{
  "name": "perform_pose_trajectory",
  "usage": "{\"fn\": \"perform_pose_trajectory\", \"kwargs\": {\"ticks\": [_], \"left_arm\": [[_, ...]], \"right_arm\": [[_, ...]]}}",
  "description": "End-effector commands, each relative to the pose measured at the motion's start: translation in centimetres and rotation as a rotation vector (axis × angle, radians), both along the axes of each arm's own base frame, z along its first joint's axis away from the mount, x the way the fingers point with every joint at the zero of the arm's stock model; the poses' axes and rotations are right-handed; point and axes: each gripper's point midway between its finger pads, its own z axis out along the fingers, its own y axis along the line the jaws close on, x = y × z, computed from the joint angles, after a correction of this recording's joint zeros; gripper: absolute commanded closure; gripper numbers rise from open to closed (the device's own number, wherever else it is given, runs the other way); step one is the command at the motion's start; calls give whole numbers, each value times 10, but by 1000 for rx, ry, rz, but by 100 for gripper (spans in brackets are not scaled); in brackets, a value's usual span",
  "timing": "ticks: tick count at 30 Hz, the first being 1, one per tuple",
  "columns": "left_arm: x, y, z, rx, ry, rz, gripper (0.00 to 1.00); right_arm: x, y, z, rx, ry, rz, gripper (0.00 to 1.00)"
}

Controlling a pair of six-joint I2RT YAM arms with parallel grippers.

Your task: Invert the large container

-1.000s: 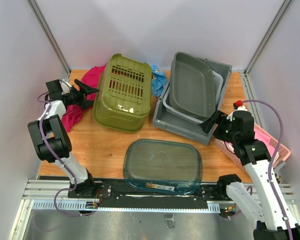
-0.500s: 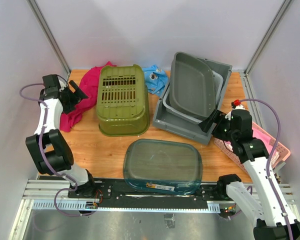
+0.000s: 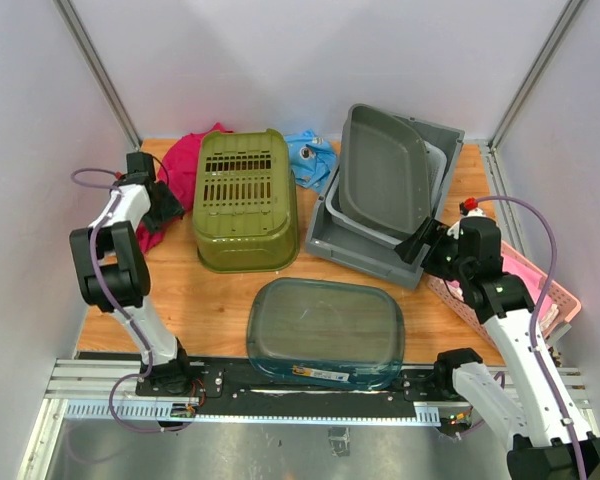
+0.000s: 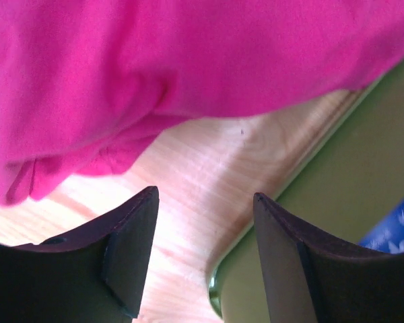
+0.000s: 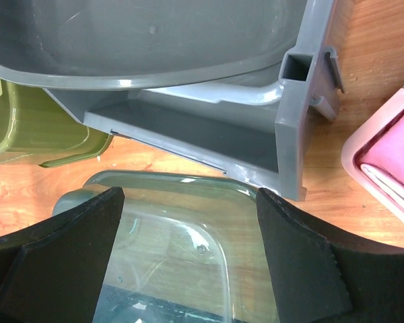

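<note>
Resting bottom-up at the rear left of the table [image 3: 210, 300], the olive basket [image 3: 246, 200] shows its slotted base. Left gripper [image 4: 205, 202]: fingers apart, empty, beside the basket's rim and a pink cloth [image 4: 155, 67]. Right gripper [image 5: 188, 202]: fingers apart, empty, above the grey crate's front right corner. 1 grey crate [image 3: 360, 255] holds 2 grey tubs, the upper one tilted.
</note>
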Motion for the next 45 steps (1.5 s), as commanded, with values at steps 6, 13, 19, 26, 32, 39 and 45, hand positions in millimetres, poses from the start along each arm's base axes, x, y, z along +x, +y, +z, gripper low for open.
{"fn": "perform_pose_trajectory", "kwargs": {"ticks": [6, 13, 19, 26, 32, 39, 45], "left_arm": [[73, 17, -24, 6, -22, 49, 38], [156, 30, -39, -8, -61, 26, 37], [216, 28, -38, -37, -161, -40, 29], [223, 22, 94, 147, -356, -86, 16], [176, -5, 224, 247, -522, -116, 8], [97, -103, 271, 268, -556, -335, 8], [29, -242, 251, 206, -542, -616, 9]], "right_arm": [[11, 6, -6, -28, 22, 30, 19], [17, 2, -7, -54, 30, 16, 19], [23, 1, -11, -71, 61, 8, 19], [28, 5, -7, -49, 58, 10, 19], [22, 10, -2, -14, 39, 33, 19], [9, 7, 3, -15, -4, 41, 19], [6, 7, 4, -22, -4, 48, 19]]}}
